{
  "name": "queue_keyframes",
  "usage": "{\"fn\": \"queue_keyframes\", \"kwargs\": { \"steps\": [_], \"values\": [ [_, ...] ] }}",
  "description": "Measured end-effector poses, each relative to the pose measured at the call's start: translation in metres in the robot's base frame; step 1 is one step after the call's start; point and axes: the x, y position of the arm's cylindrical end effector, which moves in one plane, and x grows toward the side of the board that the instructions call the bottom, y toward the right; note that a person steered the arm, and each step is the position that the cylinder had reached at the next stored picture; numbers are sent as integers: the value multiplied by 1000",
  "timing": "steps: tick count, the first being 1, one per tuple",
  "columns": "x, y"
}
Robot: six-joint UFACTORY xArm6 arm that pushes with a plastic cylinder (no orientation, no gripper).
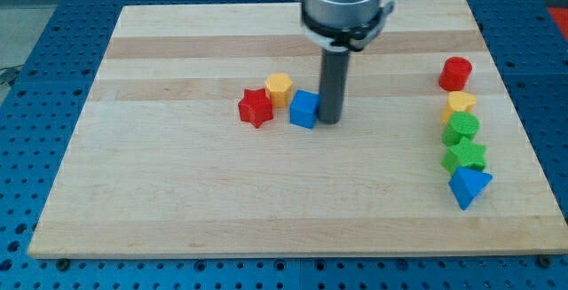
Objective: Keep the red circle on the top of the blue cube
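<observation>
The red circle point(455, 74) lies near the board's right edge, at the top of a column of blocks. The blue cube point(303, 109) sits near the board's middle. My tip point(329, 119) stands right beside the blue cube, touching or almost touching its right side. The red circle is far to the right of the cube and a little higher in the view. A red star point(256, 107) lies left of the cube and a yellow hexagon point(279, 88) lies at its upper left.
Below the red circle runs a column: a yellow block point(461, 105), a green round block point(461, 129), a green star point(466, 155) and a blue triangle point(469, 186). The wooden board point(177, 192) rests on a blue perforated table.
</observation>
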Motion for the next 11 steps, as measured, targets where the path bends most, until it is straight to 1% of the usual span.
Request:
{"fn": "queue_keyframes", "kwargs": {
  "steps": [2, 3, 4, 5, 6, 7, 8, 9, 10, 11],
  "values": [
    [-1, 7],
    [-64, 82],
    [-183, 148],
    [-223, 176],
    [-173, 258],
    [-169, 267],
    [-84, 311],
    [-82, 311],
    [-62, 285],
    [-52, 268]
  ]
}}
